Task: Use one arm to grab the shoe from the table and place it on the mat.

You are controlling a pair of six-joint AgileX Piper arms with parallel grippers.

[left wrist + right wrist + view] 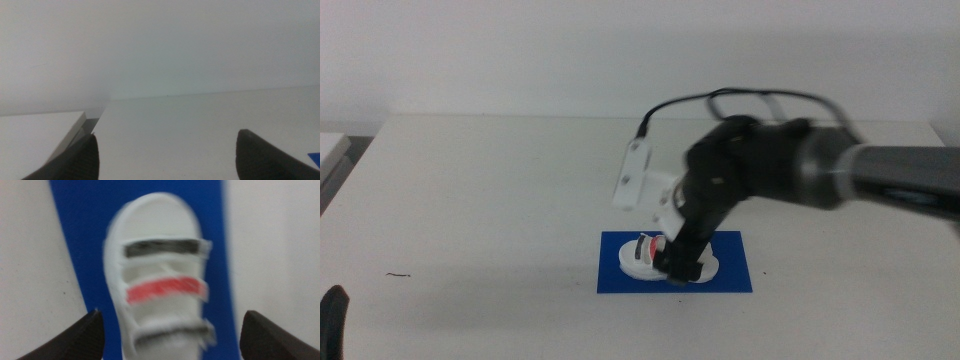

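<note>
The white shoe with a red strap lies flat on the blue mat at the front middle of the table. The right arm reaches in from the right. Its gripper is low over the shoe and hides the shoe's right part. In the right wrist view the gripper is open, with the jaws wide apart on either side of the shoe and clear of it, and the mat lies beneath. The left gripper waits at the front left, open and empty.
A white bracket and a black cable ride on the right arm's wrist. A small dark speck lies on the table's front left. A second white surface adjoins the table's left edge. The mat's corner shows in the left wrist view.
</note>
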